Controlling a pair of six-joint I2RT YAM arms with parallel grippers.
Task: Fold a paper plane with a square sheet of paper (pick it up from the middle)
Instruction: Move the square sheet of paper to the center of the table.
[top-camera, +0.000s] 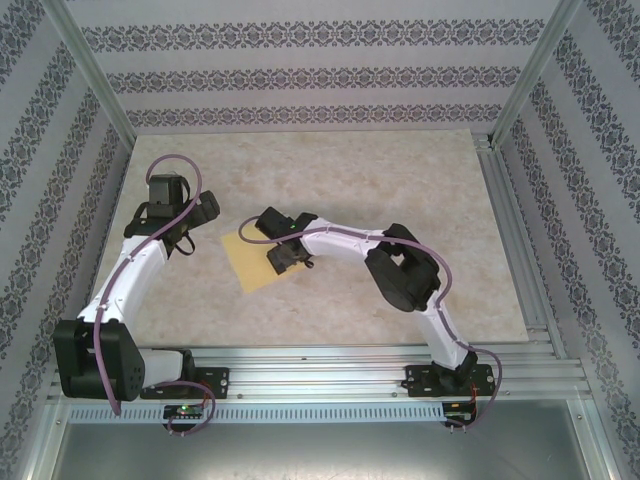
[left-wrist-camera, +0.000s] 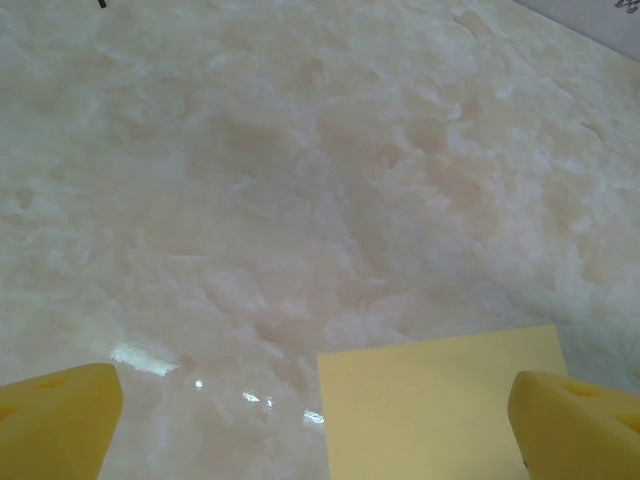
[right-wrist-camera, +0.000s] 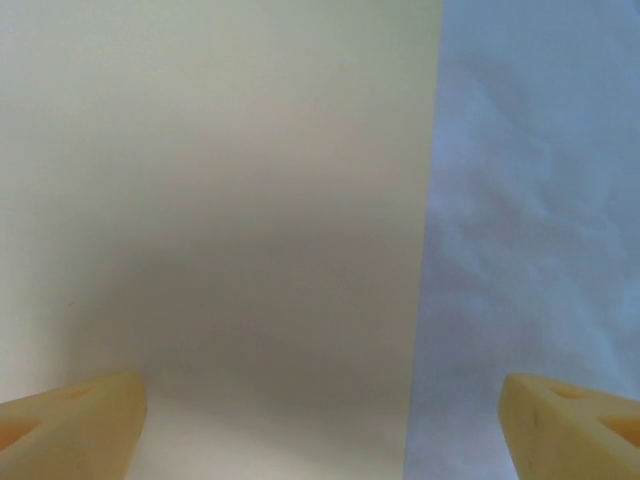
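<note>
Sheet of paper (top-camera: 250, 264): one, pale yellow-orange, plain, unmarked. Square outline, turned cornerwise to the edges of the table (top-camera: 400, 190). Lies flat on the table, left of centre, in the near half. Surface smooth, unfolded.

Its right part sits hidden under my right gripper (top-camera: 284, 256).

From my right wrist: the sheet (right-wrist-camera: 220, 180) takes the left and middle. One straight edge runs top to bottom, and a soft shadow lies across its middle.

From my left wrist: one straight side of the sheet (left-wrist-camera: 440, 400) with both its corners, lower right, flush to the table.
</note>
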